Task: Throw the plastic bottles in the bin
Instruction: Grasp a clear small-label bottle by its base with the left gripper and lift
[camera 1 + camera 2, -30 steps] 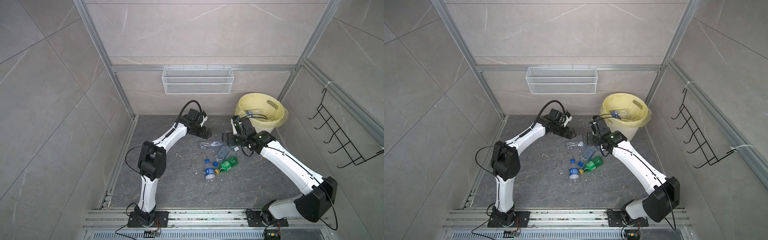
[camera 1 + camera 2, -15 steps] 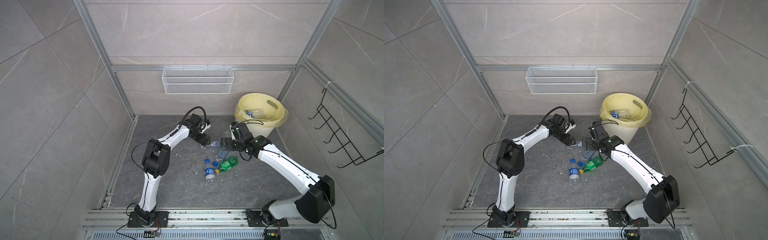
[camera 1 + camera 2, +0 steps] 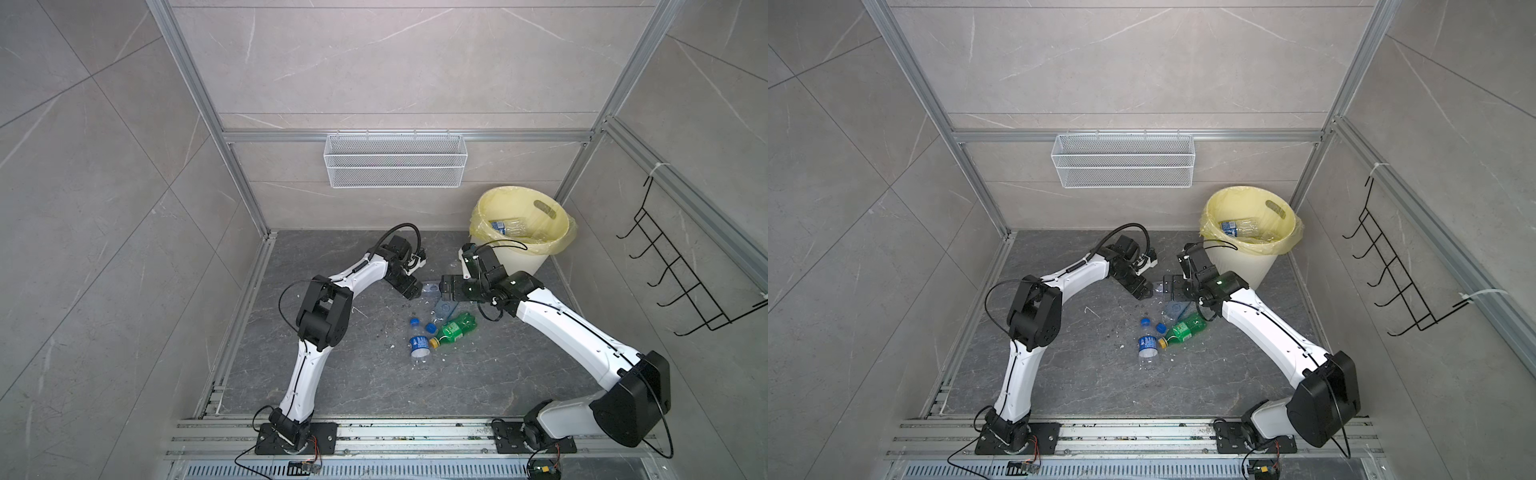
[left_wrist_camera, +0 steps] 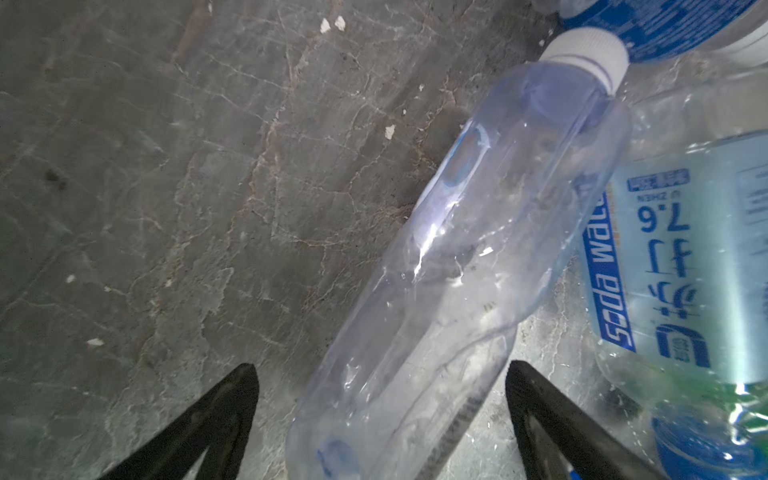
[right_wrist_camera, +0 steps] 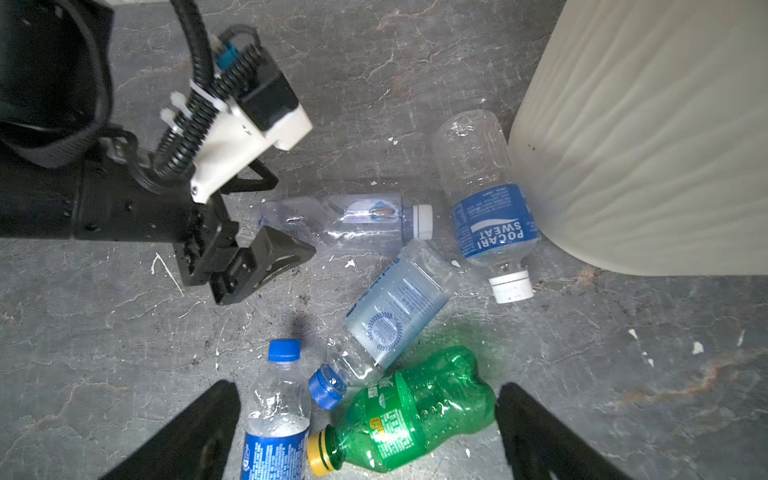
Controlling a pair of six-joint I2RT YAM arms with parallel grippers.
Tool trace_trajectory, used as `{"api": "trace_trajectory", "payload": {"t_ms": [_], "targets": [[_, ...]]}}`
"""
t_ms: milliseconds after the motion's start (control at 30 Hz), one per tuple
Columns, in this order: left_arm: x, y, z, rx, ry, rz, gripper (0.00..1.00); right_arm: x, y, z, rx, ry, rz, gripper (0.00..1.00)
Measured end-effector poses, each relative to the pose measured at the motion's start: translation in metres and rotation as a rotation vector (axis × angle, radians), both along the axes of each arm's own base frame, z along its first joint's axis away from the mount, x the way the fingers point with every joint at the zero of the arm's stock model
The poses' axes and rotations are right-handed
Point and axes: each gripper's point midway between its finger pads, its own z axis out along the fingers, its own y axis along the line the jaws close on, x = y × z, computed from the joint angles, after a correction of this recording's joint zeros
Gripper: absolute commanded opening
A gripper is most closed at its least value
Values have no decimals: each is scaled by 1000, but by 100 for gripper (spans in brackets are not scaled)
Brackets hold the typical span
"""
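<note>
Several plastic bottles lie on the dark floor in both top views. My left gripper (image 4: 380, 386) is open, its fingers either side of the base end of a crushed clear bottle (image 4: 478, 249) with a white cap, not touching it. My right gripper (image 5: 368, 415) hangs open above a green bottle (image 5: 415, 407) and a blue-capped bottle (image 5: 278, 411). A pale-blue labelled bottle (image 5: 395, 316) and a Pocari Sweat bottle (image 5: 486, 199) lie beside them. The bin (image 3: 523, 232) stands at the back right with bottles inside. The two grippers face each other, left (image 3: 413, 293) and right (image 3: 446, 289).
A white wire mesh basket (image 3: 395, 166) hangs on the back wall. A black wire rack (image 3: 685, 286) is fixed to the right wall. The bin's ribbed wall (image 5: 644, 145) stands close beside the Pocari Sweat bottle. White crumbs dot the floor.
My left gripper has come down onto the crushed clear bottle, its jaws narrowing slightly. My right gripper has dropped from beside the bin toward the bottle cluster.
</note>
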Motion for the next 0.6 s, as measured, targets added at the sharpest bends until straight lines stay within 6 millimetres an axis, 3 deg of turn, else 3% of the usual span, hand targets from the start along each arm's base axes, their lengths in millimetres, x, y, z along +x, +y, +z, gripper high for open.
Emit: {"api": "trace_trajectory", "payload": {"t_ms": [233, 600], "targets": [[-6, -7, -5, 22, -15, -35, 91, -1, -1, -5, -2, 9, -3, 100], [-5, -6, -8, 50, -39, -51, 76, -1, -2, -7, 3, 13, -15, 100]]}}
